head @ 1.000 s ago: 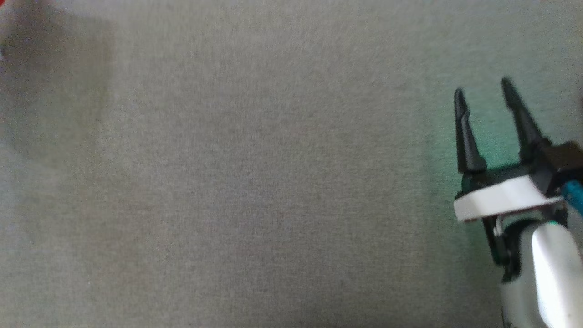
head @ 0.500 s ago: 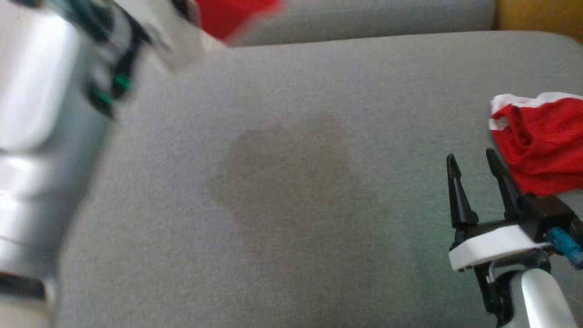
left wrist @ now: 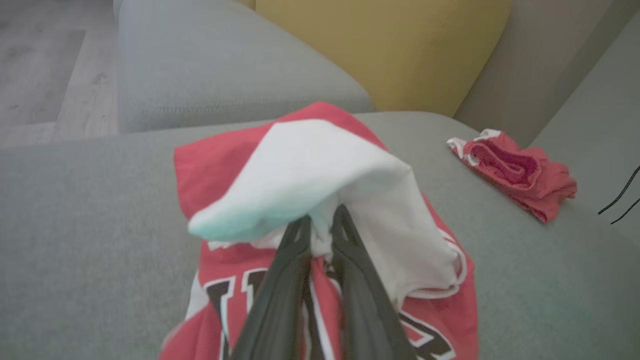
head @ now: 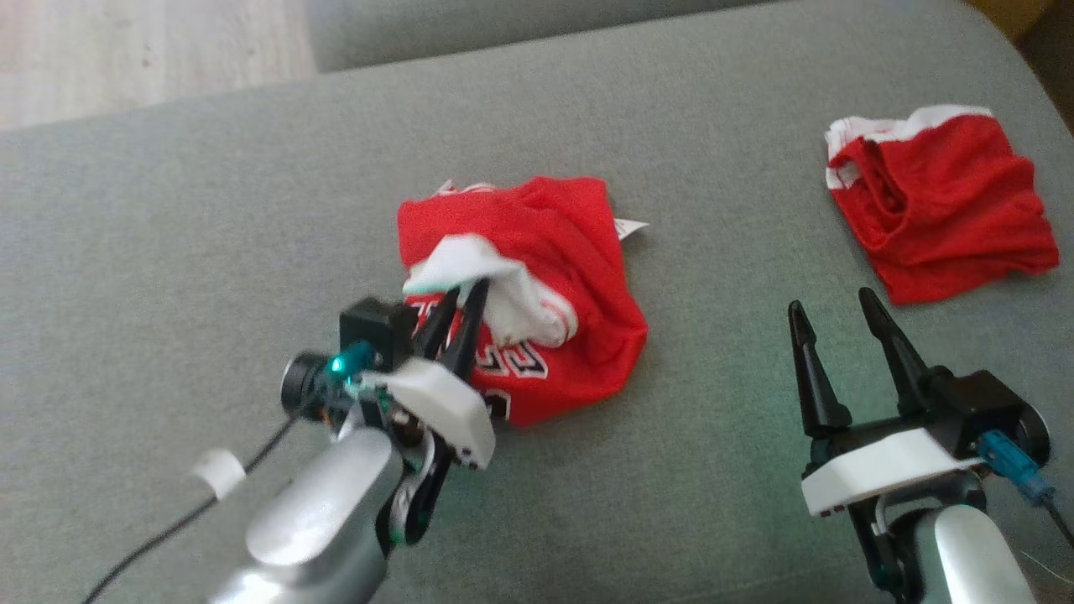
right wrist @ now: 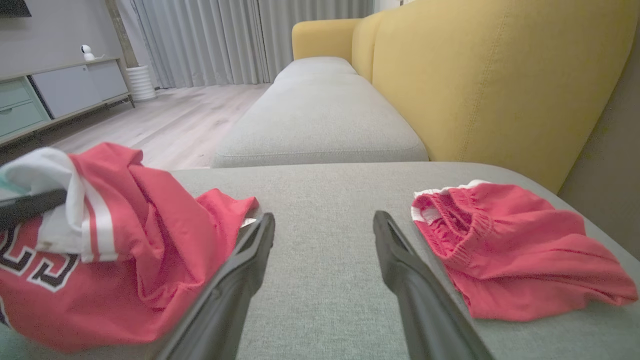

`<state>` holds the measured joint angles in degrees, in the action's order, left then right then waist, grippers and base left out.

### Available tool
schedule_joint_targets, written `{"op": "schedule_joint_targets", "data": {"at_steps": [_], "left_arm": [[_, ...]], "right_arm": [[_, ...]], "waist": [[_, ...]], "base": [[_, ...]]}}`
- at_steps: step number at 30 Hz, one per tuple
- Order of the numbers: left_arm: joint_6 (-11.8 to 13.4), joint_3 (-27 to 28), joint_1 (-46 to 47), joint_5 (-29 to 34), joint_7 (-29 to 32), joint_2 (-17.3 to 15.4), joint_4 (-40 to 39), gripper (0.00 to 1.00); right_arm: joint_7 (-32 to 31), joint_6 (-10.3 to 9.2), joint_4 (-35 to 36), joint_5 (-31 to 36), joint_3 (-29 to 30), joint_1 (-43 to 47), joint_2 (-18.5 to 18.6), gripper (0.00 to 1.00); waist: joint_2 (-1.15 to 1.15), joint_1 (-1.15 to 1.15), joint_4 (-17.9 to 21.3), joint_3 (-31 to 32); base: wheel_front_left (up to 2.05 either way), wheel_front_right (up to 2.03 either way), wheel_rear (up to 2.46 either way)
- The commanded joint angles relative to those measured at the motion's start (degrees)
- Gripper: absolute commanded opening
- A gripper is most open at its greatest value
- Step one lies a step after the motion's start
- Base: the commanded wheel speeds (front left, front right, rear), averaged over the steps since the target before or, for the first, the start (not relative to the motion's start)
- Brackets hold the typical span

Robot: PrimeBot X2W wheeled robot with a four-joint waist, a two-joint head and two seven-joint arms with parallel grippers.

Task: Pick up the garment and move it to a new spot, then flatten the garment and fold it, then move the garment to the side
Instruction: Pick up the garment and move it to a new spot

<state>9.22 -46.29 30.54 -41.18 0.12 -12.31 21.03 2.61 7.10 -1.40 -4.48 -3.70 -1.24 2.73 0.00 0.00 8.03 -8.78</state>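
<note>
A red jersey with white trim and black lettering (head: 554, 277) lies crumpled in the middle of the grey sofa seat (head: 210, 210). My left gripper (head: 463, 295) is shut on a white fold of this jersey (left wrist: 310, 170), the cloth bunched over its fingertips. My right gripper (head: 829, 300) hovers open over bare cushion, to the right of the jersey (right wrist: 150, 240) and below a pair of red shorts (head: 940, 210). Nothing lies between its fingers (right wrist: 250, 260).
The red shorts (right wrist: 515, 255) with a white waistband sit at the seat's far right. A yellow backrest (right wrist: 500, 75) rises behind them. Another grey cushion (right wrist: 320, 120) and wooden floor (head: 143, 50) lie beyond the seat. A black cable (head: 168, 520) trails from my left arm.
The head camera has swung a lot, so the whole scene shifted. The left arm, earlier blurred at upper left holding red cloth, now rests low with the jersey down on the seat.
</note>
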Motion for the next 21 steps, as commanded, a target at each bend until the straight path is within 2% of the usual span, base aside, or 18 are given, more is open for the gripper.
{"op": "schedule_joint_targets", "data": {"at_steps": [1,5,6,8,14,21], "left_arm": [[0.5,1.7,1.8,0.8,-1.8,-0.6,-0.6,0.00],[-0.1,0.7,-0.1,1.4,-4.5,-0.2,3.2,0.00],[-0.3,0.6,0.0,1.5,-4.8,0.0,3.8,0.20],[-0.6,0.5,0.5,1.6,-5.7,0.4,4.6,1.00],[-1.2,0.3,1.8,2.2,-7.0,0.6,5.3,1.00],[-0.4,1.5,0.9,2.0,-8.6,-1.6,2.7,1.00]], "right_arm": [[0.7,0.39,2.1,-0.3,-1.7,-1.7,0.1,1.00],[0.5,0.39,2.3,-0.1,-2.4,-2.1,0.1,1.00],[0.4,0.39,2.4,0.0,-2.4,-2.2,0.1,1.00],[0.3,0.39,2.4,0.3,-2.1,-2.4,0.1,1.00],[-0.1,0.39,2.6,1.1,-1.7,-2.8,0.1,1.00],[-0.9,0.39,2.5,2.1,-0.3,-2.5,0.1,1.00]], "waist": [[0.00,0.00,1.4,-1.9],[0.00,0.00,1.2,-2.8],[0.00,0.00,1.0,-2.8],[0.00,0.00,0.3,-2.5],[0.00,0.00,-2.1,-0.6],[0.00,0.00,-5.9,4.0]], "base": [[0.00,0.00,0.00],[0.00,0.00,0.00],[0.00,0.00,0.00],[0.00,0.00,0.00],[0.00,0.00,0.00],[0.00,0.00,0.00]]}}
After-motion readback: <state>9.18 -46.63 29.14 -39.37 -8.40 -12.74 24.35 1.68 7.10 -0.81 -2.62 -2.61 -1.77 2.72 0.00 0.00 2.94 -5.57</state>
